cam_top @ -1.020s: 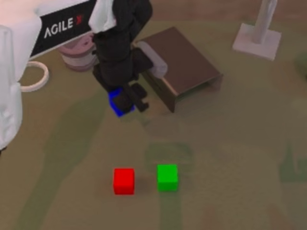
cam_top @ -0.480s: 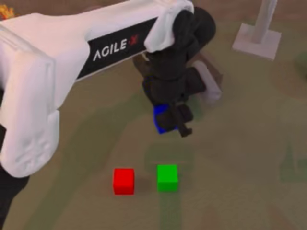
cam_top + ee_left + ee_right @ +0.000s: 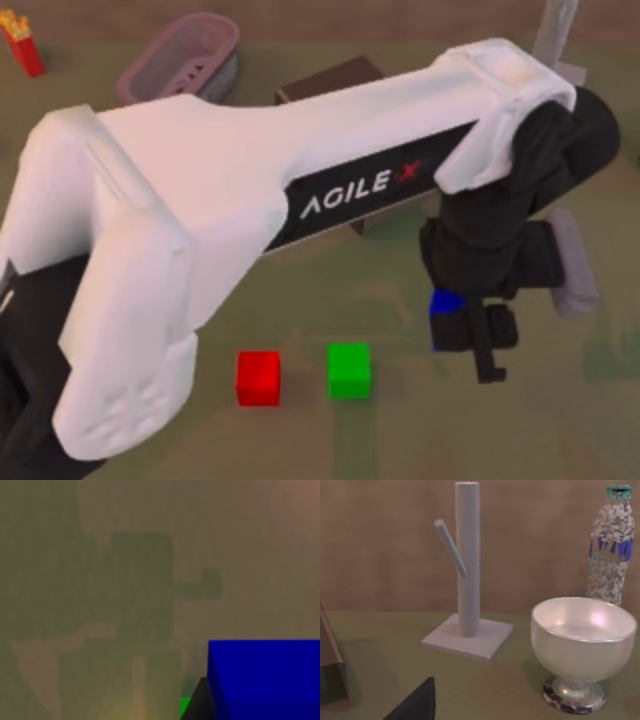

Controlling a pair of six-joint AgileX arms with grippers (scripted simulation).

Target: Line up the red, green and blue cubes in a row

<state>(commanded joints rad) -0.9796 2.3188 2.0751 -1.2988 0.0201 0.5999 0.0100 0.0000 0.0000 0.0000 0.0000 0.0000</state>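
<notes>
The red cube (image 3: pixel 258 377) and the green cube (image 3: pixel 349 369) sit side by side on the table in the top view, near the front, with a small gap between them. To the right of the green cube and slightly farther back, my left gripper (image 3: pixel 470 335) is shut on the blue cube (image 3: pixel 445 304) and holds it above the table. In the left wrist view the blue cube (image 3: pixel 265 677) fills the corner beside a dark finger (image 3: pixel 200 705), and a sliver of the green cube (image 3: pixel 185 706) shows past it. My right gripper is out of the top view.
At the back of the table are a pink basket (image 3: pixel 180 55), a red fries carton (image 3: pixel 22 42) and a brown box (image 3: pixel 330 80). The right wrist view shows a white stand (image 3: pixel 467 565), a pale bowl (image 3: pixel 582 635) and a bottle (image 3: pixel 610 545).
My left arm has swung to the right and forward with the blue cube, from beside the brown box to the right of the green cube. The red and green cubes have not moved.
</notes>
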